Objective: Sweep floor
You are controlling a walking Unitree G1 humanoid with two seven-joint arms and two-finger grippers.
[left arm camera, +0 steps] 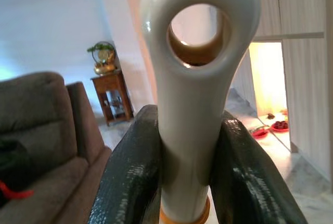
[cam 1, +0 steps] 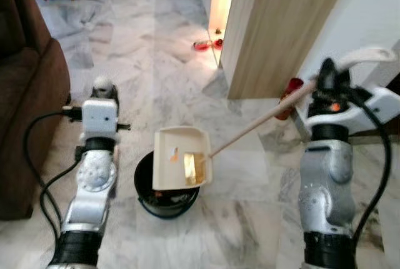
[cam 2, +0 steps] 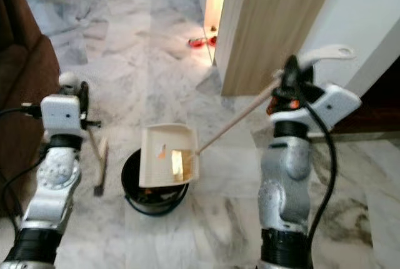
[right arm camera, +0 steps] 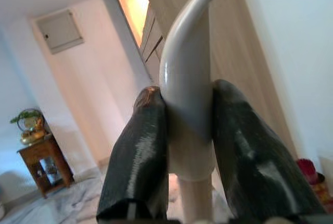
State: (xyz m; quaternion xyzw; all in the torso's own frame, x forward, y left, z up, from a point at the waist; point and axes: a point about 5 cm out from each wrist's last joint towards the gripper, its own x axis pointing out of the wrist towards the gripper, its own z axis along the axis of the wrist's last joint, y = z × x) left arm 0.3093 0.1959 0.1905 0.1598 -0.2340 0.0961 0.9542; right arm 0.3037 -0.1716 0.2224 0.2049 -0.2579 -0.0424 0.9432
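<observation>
Dustpan [cam 1: 180, 157] sits tipped over the black bin [cam 1: 166, 194] on the marble floor [cam 1: 250, 219], its open side facing up, with a bit of orange scrap and a yellowish smear on its inner face. Its long wooden handle [cam 1: 259, 123] runs up and to the robot's right, from the pan's edge to the right gripper [cam 1: 330, 76], so the pan lies forward, down and to the left of that gripper. In the right wrist view the two black fingers [right arm camera: 136, 153] are clamped on the pale curved grip [right arm camera: 187, 94] at the handle's top. The right arm is raised, elbow bent, wrist turned so the handle slopes down toward the bin.

The left gripper [cam 2: 70, 91] is held up at the robot's left, near the brown sofa [cam 1: 25, 94]. In the left wrist view its fingers [left arm camera: 130, 172] are closed on the pale broom grip [left arm camera: 200, 78] with the hanging hole. The broom [cam 2: 99, 156] hangs down with its head on the floor just left of the bin.

As I read it, the pan is being emptied. What matters next is how far the right wrist tilts the handle, since the pan's mouth must stay over the bin's opening for the scraps to slide in.
</observation>
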